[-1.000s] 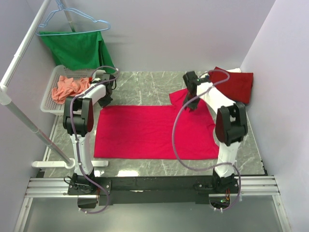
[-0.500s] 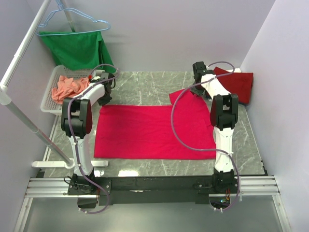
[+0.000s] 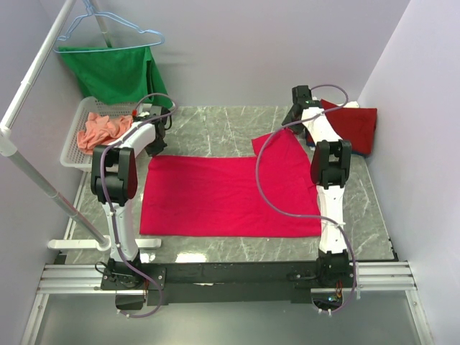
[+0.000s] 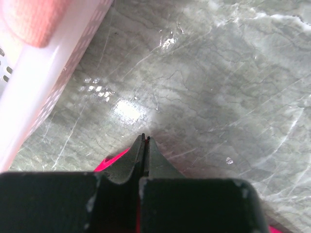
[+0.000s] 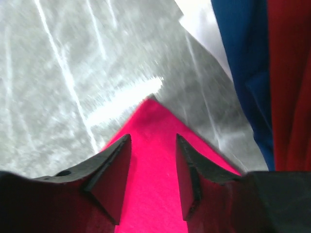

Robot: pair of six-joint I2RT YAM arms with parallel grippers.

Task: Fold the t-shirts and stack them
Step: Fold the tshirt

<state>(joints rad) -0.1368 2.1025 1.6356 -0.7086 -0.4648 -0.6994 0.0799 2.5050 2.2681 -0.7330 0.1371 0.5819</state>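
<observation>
The job looks partly done. At 2 o'clock on the table (image 3: 215,133) lies a folded pile with the dark red shirt (image 3: 352,126) on top; the right wrist view shows a blue shirt (image 5: 243,63) and a white shirt (image 5: 201,24) edging out beneath it, so those three seem finished. The pinkish-red shirt (image 3: 230,198) lies flat across the middle of the table, front down or up I cannot tell, with one sleeve (image 3: 280,144) pointing toward 1 o'clock, and it is already folded in half lengthwise. The left gripper (image 4: 145,141) sits at the shirt's 10 o'clock corner, clenched tight, with pink cloth showing between and beside its fingers, so it appears to be pinching that corner. The right gripper (image 5: 153,137) is at the tip of the sleeve at 1 o'clock, its jaws spread apart over the point of cloth and gripping nothing. At 10 o'clock a white basket (image 3: 70,147) holds the salmon-orange shirt (image 3: 100,129), crumpled and unfolded. What remains, by my reading, is to finish folding the pinkish-red shirt, set it on the pile, then do likewise with the one in the basket.
</observation>
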